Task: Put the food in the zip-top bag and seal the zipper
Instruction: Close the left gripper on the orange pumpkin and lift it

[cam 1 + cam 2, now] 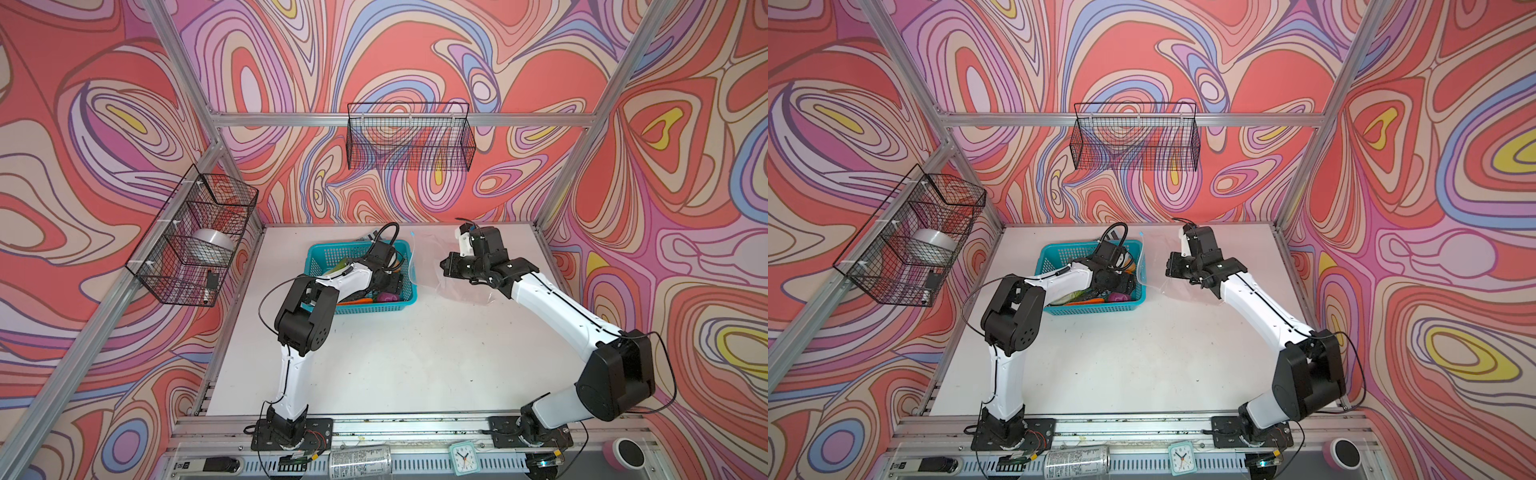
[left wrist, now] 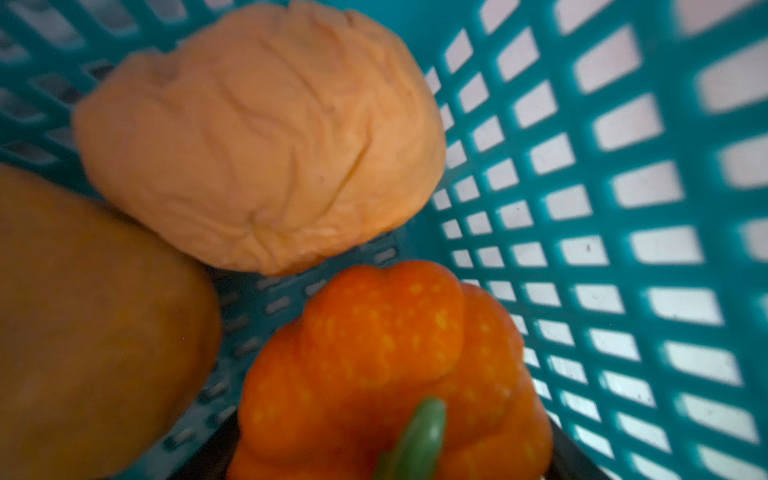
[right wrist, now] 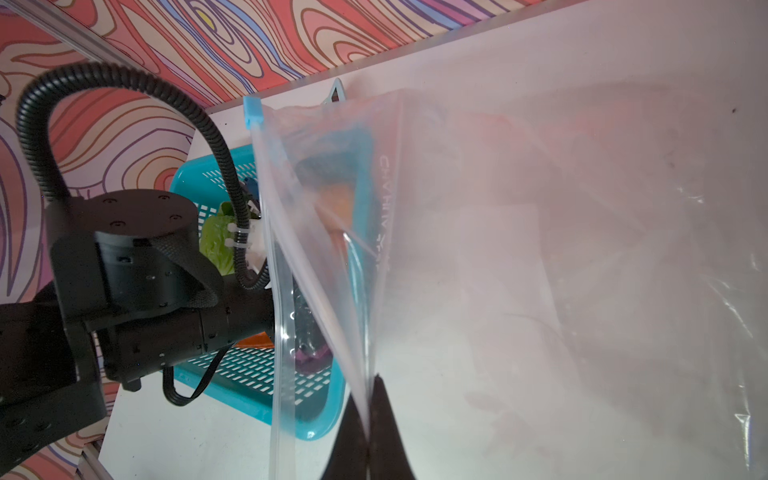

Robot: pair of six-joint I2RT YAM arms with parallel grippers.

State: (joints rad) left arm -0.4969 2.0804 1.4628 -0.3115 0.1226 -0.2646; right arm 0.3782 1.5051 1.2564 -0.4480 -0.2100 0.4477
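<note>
The right gripper [image 3: 370, 415] has its jaws pressed together on the mouth edge of the zip-top bag [image 3: 540, 249] and holds that edge up. The rest of the clear bag lies on the table, just right of the teal basket [image 1: 320, 253]. The zipper [image 3: 272, 257] runs along the mouth, with its light-blue slider tab [image 3: 253, 110] at the far end.

The left gripper [image 1: 1123, 284] is down inside the basket, close against the pumpkin [image 2: 374, 357] (whether it is spread or gripping, I cannot tell). The visible food is in the basket: one pumpkin, two potatoes (a pale potato [image 2: 257, 137] and a darker potato [image 2: 95, 324]), one cabbage [image 3: 216, 237], one carrot and one purple piece [image 1: 387, 296].

The white table [image 1: 395, 365] is lightly scuffed. Three walls of swirling red, pink and purple pattern close it in, framed in aluminium. Two black wire baskets hang there, one on the back wall [image 1: 409, 137] and one on the left wall [image 1: 195, 237]. The front rail carries one can [image 1: 360, 459] and one small clock [image 1: 462, 457].
</note>
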